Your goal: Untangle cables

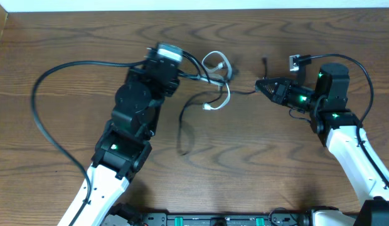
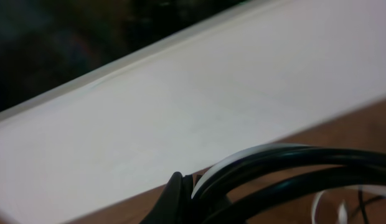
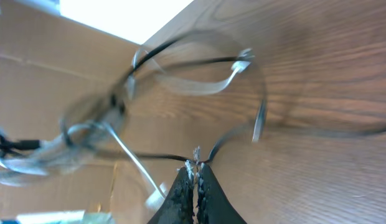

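Dark wood-grain surface point(image 1: 257, 163) under even indoor light.
A white band point(image 1: 194, 4) runs along its far edge. In the left wrist view a dark area point(image 2: 50, 37) lies above the band. Brown cardboard-like panels point(image 3: 50, 81) stand beyond the surface's edge.

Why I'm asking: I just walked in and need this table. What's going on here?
Two robot arms are untangling cables on a table. The right gripper is pinched shut on a thin black cable at the bundle's right side. The left gripper sits at the bundle's left side; whether it grips cannot be told. The white cable is looped in with the black ones between them, not yet separated.
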### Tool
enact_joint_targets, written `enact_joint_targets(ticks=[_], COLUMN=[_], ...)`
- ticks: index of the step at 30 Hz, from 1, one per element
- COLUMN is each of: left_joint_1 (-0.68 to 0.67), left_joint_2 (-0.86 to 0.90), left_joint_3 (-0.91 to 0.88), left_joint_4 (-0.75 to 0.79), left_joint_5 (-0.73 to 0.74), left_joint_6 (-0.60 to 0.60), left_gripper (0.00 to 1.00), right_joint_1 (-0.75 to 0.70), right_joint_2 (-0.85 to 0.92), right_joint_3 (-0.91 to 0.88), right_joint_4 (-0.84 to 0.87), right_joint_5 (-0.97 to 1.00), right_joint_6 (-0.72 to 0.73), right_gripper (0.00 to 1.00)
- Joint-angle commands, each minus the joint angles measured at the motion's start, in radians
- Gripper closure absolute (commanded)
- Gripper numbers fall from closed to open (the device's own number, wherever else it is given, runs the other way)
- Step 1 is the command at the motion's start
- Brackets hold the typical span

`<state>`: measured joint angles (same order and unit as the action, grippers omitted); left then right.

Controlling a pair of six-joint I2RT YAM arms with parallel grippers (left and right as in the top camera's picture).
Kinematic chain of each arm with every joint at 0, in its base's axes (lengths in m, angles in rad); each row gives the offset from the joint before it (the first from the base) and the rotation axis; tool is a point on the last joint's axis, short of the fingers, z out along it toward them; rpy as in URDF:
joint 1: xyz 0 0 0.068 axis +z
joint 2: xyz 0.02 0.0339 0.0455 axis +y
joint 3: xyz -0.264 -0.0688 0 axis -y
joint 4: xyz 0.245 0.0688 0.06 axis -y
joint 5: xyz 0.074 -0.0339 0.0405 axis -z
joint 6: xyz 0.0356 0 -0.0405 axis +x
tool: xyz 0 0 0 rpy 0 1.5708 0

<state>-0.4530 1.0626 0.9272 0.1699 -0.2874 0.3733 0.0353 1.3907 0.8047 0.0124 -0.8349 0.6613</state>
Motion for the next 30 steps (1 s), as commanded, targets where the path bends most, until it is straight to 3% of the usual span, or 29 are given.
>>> enact_joint_targets(ticks=[1,8,10,13,16,20,23,26,30], left_joint_1=[0.005,0.003,0.003,0.003,0.003,0.003,0.003,0.003,0.003], left_joint_2=[-0.019,-0.019,-0.019,-0.019,-0.019,-0.013,0.001,0.017,0.028], left_joint_3=[0.025,0.025,0.025,0.025,0.025,0.025,0.025,0.025,0.025], left_joint_4=[0.019,0.019,0.015,0.016,0.014,0.015,0.014,0.015,0.015], left_joint_5=[-0.148,-0.166,-0.166,-0.164,-0.064,0.136,0.168,0.168,0.167], left_joint_6=[-0.145,-0.215,-0.215,-0.215,-0.215,-0.237,-0.293,-0.343,-0.349], left_gripper=[0.93,0.92,0.93,0.93,0.93,0.92,0.93,0.93,0.92], right_joint_1=[-0.006,-0.005,-0.003,0.008,0.029,0.077,0.118,0.161,0.203], right_joint_2=[0.003,0.003,0.003,0.003,0.003,0.003,0.003,0.003,0.003], right_joint_3=[-0.003,-0.003,-0.003,-0.002,-0.003,-0.003,-0.003,-0.002,-0.003], right_joint_4=[-0.010,0.025,0.114,0.266,0.394,0.497,0.516,0.517,0.555], right_joint_5=[0.041,-0.008,-0.109,-0.233,-0.280,-0.262,-0.207,-0.148,-0.140], right_joint_6=[-0.031,-0.030,-0.076,-0.102,-0.101,-0.101,-0.098,-0.100,-0.102], right_gripper=[0.99,0.99,0.87,0.55,0.35,0.17,0.07,0.01,0.01])
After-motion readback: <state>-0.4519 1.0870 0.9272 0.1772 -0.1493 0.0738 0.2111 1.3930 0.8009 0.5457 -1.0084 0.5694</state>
